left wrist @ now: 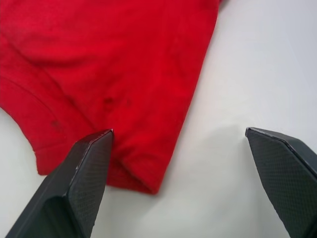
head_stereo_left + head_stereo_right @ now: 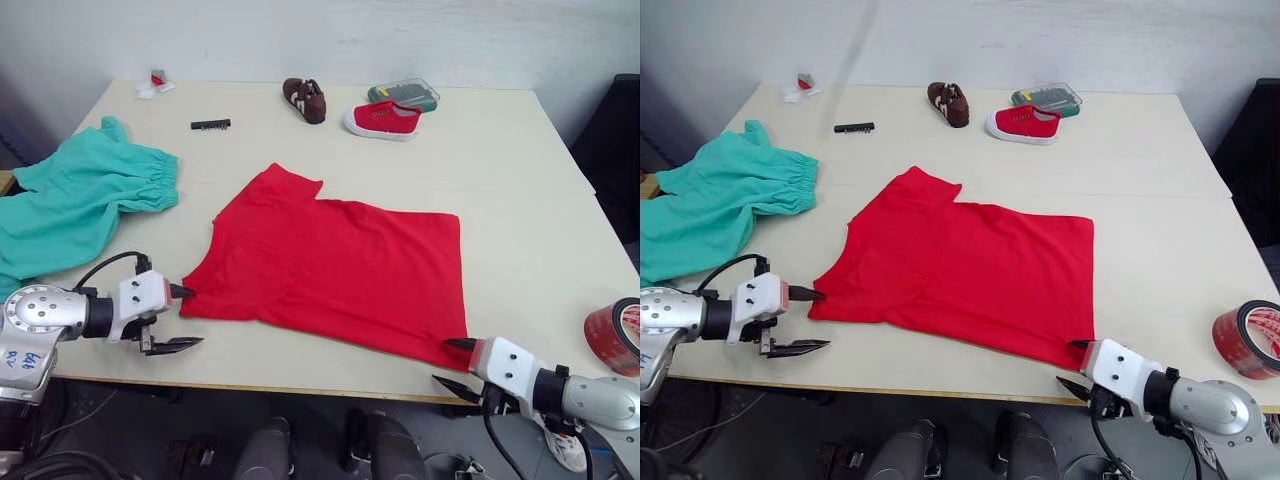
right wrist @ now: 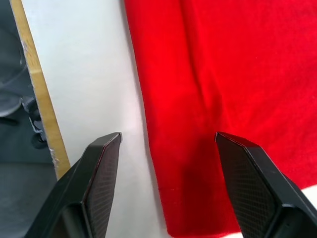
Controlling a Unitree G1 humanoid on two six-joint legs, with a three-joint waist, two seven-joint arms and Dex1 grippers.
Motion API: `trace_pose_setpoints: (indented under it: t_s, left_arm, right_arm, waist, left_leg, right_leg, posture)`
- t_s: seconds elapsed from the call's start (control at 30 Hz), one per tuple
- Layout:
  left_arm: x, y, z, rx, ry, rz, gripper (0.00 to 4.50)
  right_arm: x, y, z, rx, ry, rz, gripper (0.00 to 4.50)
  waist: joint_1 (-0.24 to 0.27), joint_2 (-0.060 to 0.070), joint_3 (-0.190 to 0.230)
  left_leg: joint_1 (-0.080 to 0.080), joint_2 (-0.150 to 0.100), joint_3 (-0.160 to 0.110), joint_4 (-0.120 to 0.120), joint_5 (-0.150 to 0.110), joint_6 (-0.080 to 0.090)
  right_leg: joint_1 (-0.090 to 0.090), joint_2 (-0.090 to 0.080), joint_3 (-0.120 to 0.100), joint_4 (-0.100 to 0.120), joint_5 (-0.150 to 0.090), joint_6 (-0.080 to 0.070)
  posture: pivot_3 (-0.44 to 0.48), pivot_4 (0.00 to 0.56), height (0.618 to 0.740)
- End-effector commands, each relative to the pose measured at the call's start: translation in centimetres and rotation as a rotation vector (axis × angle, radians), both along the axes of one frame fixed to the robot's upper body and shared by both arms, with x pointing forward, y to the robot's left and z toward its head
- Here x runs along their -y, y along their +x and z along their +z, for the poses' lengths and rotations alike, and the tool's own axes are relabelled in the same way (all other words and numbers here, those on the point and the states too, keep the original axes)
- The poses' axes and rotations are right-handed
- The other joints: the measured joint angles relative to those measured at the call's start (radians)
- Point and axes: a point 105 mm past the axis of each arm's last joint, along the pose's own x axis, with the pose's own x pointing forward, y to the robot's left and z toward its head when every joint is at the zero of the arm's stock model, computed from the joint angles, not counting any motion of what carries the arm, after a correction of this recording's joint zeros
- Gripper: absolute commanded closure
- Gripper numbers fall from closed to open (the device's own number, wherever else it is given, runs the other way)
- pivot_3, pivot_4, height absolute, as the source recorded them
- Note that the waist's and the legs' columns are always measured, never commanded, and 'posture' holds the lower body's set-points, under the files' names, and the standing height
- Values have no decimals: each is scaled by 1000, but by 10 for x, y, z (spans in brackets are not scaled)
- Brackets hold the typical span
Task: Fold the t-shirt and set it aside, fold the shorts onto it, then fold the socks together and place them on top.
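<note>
Left hand (image 2: 183, 318) wide at t-shirt (image 2: 335, 265) corner | right hand (image 2: 452, 363) wide, opposite corner

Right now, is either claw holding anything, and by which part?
Nothing is held. Both claws are open: the left claw straddles a near corner of the t-shirt, the right claw its near edge.

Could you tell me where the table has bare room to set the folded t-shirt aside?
The widest bare patch is right of the t-shirt, between the red shoe and the tape roll. A smaller strip lies between the t-shirt's top edge and the brown shoe. The left side is crowded by the shorts; the near edge holds both open end effectors, left and right.
</note>
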Motion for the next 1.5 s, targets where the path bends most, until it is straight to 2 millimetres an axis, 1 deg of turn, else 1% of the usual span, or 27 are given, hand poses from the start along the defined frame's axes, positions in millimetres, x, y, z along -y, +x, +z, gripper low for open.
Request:
trace_pose_setpoints:
  t_s: [0.03, 0.1, 0.17, 0.27, 0.3, 0.33, 0.43, 0.47, 0.5, 0.57, 0.67, 0.73, 0.87, 1.0, 1.1, 1.27, 1.33, 1.37, 1.4, 1.5]
  left_arm:
    - [-1, 14, -8, 58, 58, 15, 411]
    - [1, 19, -11, 67, 71, 7, 888]
    - [3, 23, -12, 77, 81, 0, 1503]
    - [3, 23, -13, 77, 79, -2, 2387]
    - [3, 21, -14, 63, 74, -3, 2713]
    - [3, 17, -16, 44, 69, -9, 3094]
    - [3, 9, -18, 1, 54, -18, 4028]
    - [5, 2, -18, -33, 26, -24, 4355]
    - [8, -6, -18, -69, -3, -31, 4476]
    - [11, -22, -18, -137, -44, -39, 4476]
    - [9, -47, -22, -231, -55, -49, 4476]
    - [8, -56, -22, -257, -56, -45, 4476]
    - [5, -61, -24, -252, -54, -11, 4476]
    - [7, -62, -26, -249, -60, -2, 4476]
    - [6, -62, -26, -250, -74, 25, 4476]
    - [10, -71, -20, -315, -136, 33, 4476]
    - [9, -75, -15, -353, -162, 34, 4019]
    - [9, -77, -13, -373, -173, 35, 3824]
    - [9, -78, -12, -385, -179, 31, 3511]
    - [9, -77, -10, -383, -174, 31, 2563]
  right_arm:
    - [4, 6, -5, 35, -39, -5, 2084]
    - [4, 7, -8, 40, -55, 9, 2713]
    - [5, 8, -8, 38, -58, 16, 3435]
    - [6, 8, -8, 39, -56, 19, 4408]
    - [6, 8, -8, 35, -54, 22, 4500]
    - [6, 8, -8, 32, -56, 28, 4500]
    - [8, 7, -8, 27, -61, 43, 4500]
    - [9, 6, -7, 22, -69, 59, 4500]
    - [11, 5, -6, 19, -82, 82, 4500]
    - [15, 4, -4, 16, -103, 129, 4500]
    - [22, 0, 0, 9, -134, 216, 4500]
    - [26, -2, 1, 3, -143, 246, 4500]
    - [29, -1, 5, -17, -126, 263, 4500]
    - [28, -7, 0, -50, -130, 295, 4500]
    - [27, -5, -1, -36, -123, 278, 4500]
    - [23, -5, 1, -44, -85, 253, 4500]
    - [22, -8, 3, -62, -61, 248, 4500]
    - [21, -8, 4, -67, -52, 242, 4106]
    - [21, -8, 4, -71, -45, 237, 3896]
    - [20, -10, 7, -77, -33, 232, 2871]
  waist:
    - [2, 0, 0]
    - [3, 0, 0]
    - [5, 3, -1]
    - [4, 4, -1]
    - [4, 4, -1]
    - [4, 4, -1]
    - [2, 5, -2]
    - [2, 5, -2]
    - [1, 5, -2]
    - [-5, 5, -2]
    - [-13, 5, -2]
    - [-15, 5, -2]
    - [-16, 5, -2]
    - [-18, 5, -2]
    - [-20, 5, -2]
    - [-25, 5, -2]
    - [-25, 5, -1]
    - [-25, 5, -1]
    - [-25, 5, -1]
    - [-24, 5, -1]
  left_leg:
    - [1, 0, 0, 0, 0, 0]
    - [4, 0, 0, 0, 1, 0]
    - [10, 0, 1, -1, -1, -4]
    - [11, 3, 1, -2, -1, -4]
    - [11, 3, 2, -2, -1, -4]
    - [11, 3, 2, -2, -1, -4]
    - [11, 3, 4, -3, 0, -2]
    - [12, 3, 4, -3, 1, 0]
    - [12, 3, 5, -3, 1, 1]
    - [12, 3, 6, -3, 0, 1]
    - [13, 4, 9, -3, -4, 3]
    - [13, 4, 9, -3, -7, 3]
    - [13, 4, 12, -3, -9, 4]
    - [13, 3, 16, -3, -13, 8]
    - [14, 3, 17, -3, -14, 9]
    - [14, 4, 17, -3, -14, 8]
    - [14, 4, 18, -3, -14, 8]
    - [14, 4, 18, -3, -14, 8]
    - [14, 4, 18, -3, -14, 8]
    - [14, 4, 18, -3, -14, 8]
  right_leg:
    - [0, 0, 0, 0, 0, 0]
    - [3, 0, 1, 0, 1, 1]
    - [11, 0, 2, -4, 0, 2]
    - [14, 0, 1, -9, -1, 5]
    - [14, 0, 2, -9, -1, 5]
    - [14, 0, 2, -9, 0, 5]
    - [13, 0, 2, -8, 0, 3]
    - [13, 0, 2, -8, 1, 3]
    - [13, 0, 2, -7, 1, 2]
    - [11, 0, 3, -7, 1, 2]
    - [11, 0, 4, -7, 1, 2]
    - [11, 0, 4, -7, -1, 4]
    - [10, 0, 5, -8, -2, 4]
    - [10, 0, 8, -9, -2, 5]
    - [10, 0, 10, -9, -2, 5]
    - [9, 0, 11, -8, -1, 5]
    - [9, 0, 11, -8, -1, 5]
    - [9, 0, 11, -8, -1, 5]
    - [9, 0, 12, -8, -1, 5]
    - [8, 0, 12, -8, -1, 5]
  posture:
    - [0, 150, 740]
    - [0, 150, 740]
    - [0, 150, 740]
    - [0, 150, 740]
    - [0, 150, 740]
    - [0, 150, 740]
    - [0, 150, 740]
    - [0, 150, 740]
    - [0, 150, 740]
    - [0, 150, 740]
    - [0, 150, 740]
    - [0, 150, 740]
    - [0, 150, 740]
    - [0, 150, 740]
    - [0, 150, 740]
    - [0, 150, 740]
    - [0, 150, 740]
    - [0, 150, 740]
    - [0, 150, 740]
    - [0, 150, 740]
